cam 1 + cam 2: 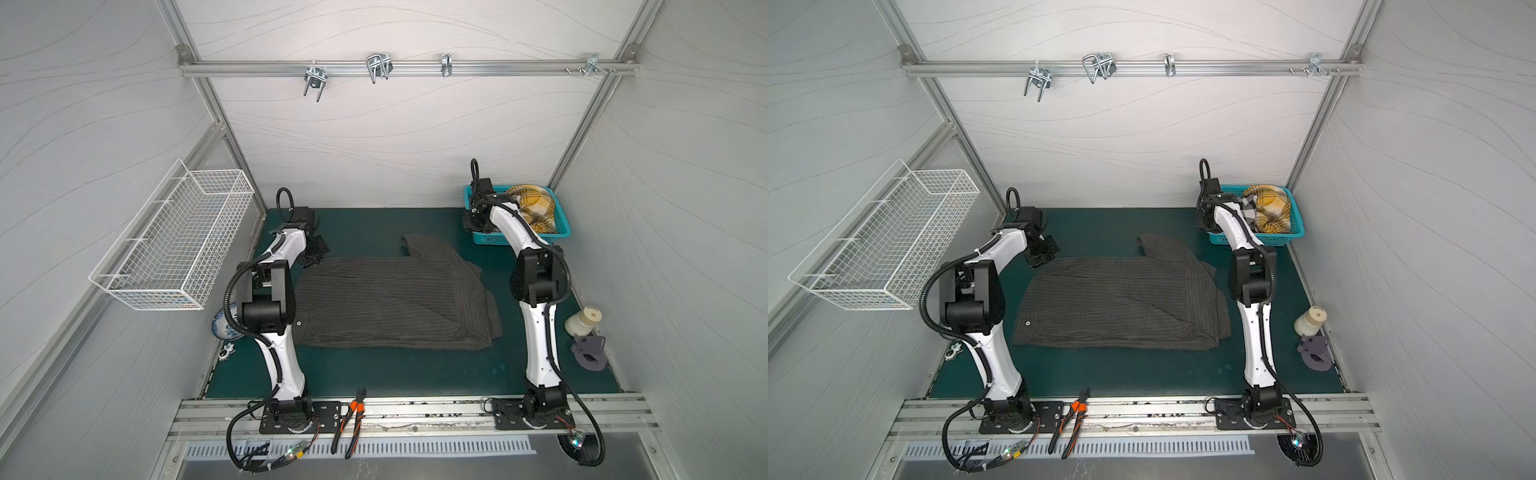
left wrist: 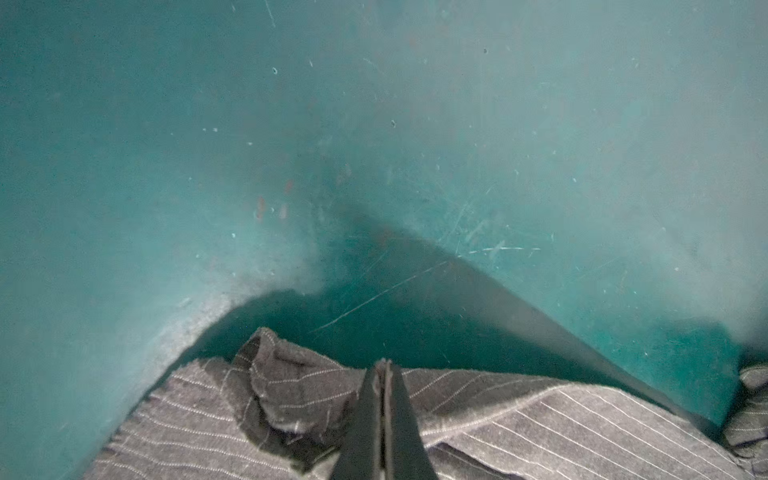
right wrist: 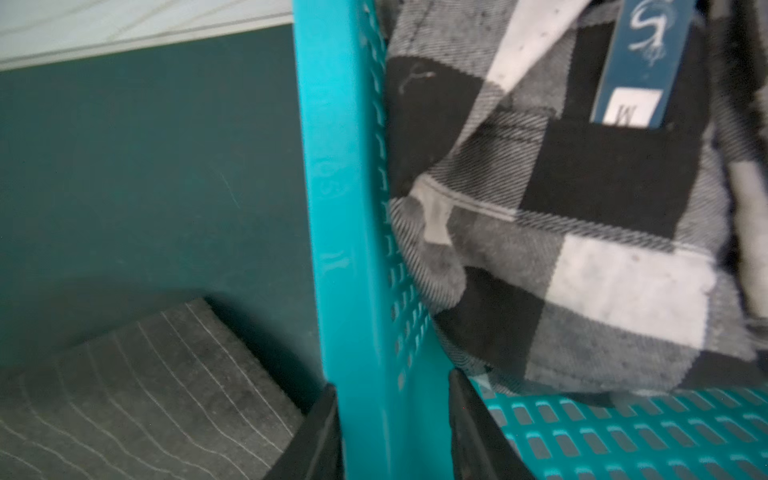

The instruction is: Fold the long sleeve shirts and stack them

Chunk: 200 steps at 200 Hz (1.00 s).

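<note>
A dark grey pinstriped long sleeve shirt lies partly folded in the middle of the green mat, one piece sticking out toward the back. My left gripper is at its far left corner, fingers pressed together on the cloth edge. My right gripper stands open astride the left wall of the teal basket, one finger outside and one inside. A black-and-white plaid shirt and a yellow plaid one lie in the basket.
A white wire basket hangs on the left wall. Orange-handled pliers lie on the front rail. A cream spool and a purple plastic part sit at the right edge, a blue-and-white bowl at the left.
</note>
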Motion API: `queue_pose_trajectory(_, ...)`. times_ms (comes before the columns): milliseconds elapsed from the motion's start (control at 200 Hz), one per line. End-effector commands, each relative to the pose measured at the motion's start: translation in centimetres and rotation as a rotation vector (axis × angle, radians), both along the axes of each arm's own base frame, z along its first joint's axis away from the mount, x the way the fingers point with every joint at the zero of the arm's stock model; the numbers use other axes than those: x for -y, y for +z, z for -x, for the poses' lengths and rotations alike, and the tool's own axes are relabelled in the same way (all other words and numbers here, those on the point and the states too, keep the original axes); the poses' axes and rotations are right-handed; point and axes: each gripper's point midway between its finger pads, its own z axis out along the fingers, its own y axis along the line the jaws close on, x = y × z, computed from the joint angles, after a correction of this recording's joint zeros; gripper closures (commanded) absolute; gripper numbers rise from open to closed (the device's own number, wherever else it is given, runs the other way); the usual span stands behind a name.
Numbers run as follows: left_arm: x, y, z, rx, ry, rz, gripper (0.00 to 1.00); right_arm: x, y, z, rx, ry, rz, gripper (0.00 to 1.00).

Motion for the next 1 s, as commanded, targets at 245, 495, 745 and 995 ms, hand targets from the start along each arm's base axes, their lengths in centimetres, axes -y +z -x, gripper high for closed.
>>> queue_pose_trajectory(245,0.2,-0.1,-0.6,0.024,0.000,0.022,1.00,-4.6,5.6,1.0,0.100,0.137,0.061,0.55)
queue_pose_trajectory(495,0.2,-0.4,-0.5,0.016,0.001,0.020,1.00,-6.0,2.2,0.0,0.054,0.161,0.052,0.64)
queue_pose_trajectory(745,-0.1,-0.6,-0.5,0.010,0.007,0.015,1.00,-2.9,-0.2,-0.8,0.009,0.089,0.063,0.65)
queue_pose_trajectory(995,-0.6,-0.9,-0.5,0.009,0.018,0.020,1.00,1.2,-0.9,-0.8,-0.011,-0.005,0.014,0.67)
